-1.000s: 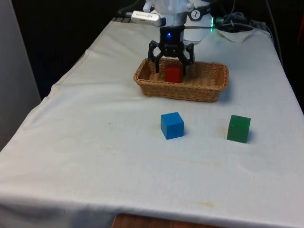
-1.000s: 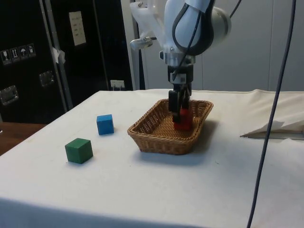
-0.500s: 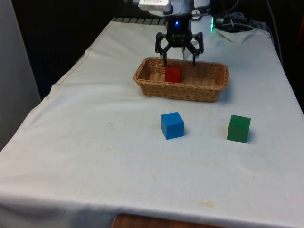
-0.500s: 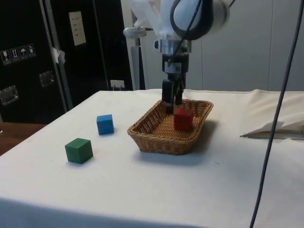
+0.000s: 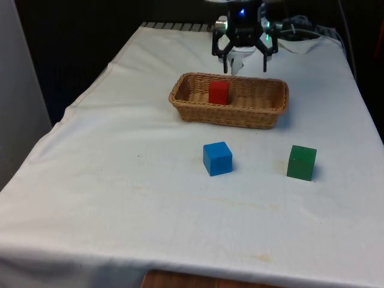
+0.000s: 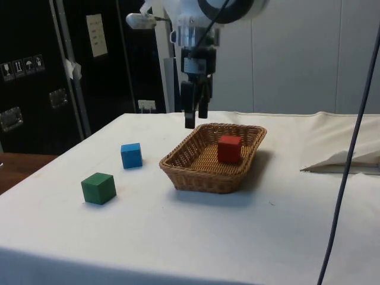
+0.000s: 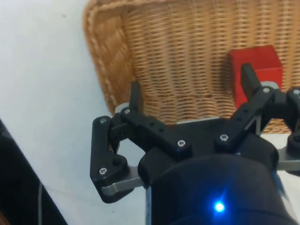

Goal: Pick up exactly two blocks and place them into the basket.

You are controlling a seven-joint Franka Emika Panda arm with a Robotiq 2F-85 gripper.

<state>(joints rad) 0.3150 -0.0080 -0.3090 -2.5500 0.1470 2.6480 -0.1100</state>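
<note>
Table was under a white cloth (image 5: pixel 120 180), dark cabinets (image 6: pixel 35 71) behind in the side view. Three cubes: one red block (image 5: pixel 218 92) in the rectangular wicker basket (image 5: pixel 264 114), one blue block (image 5: pixel 217 158) and one green block (image 5: pixel 301 162) on the cloth (well apart). Black two-finger gripper (image 5: pixel 244 60) hung above the basket's rim, fingers spread wide, holding nothing.

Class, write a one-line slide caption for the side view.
Open gripper above the basket holding a red block; blue block and green block wait outside.
</note>
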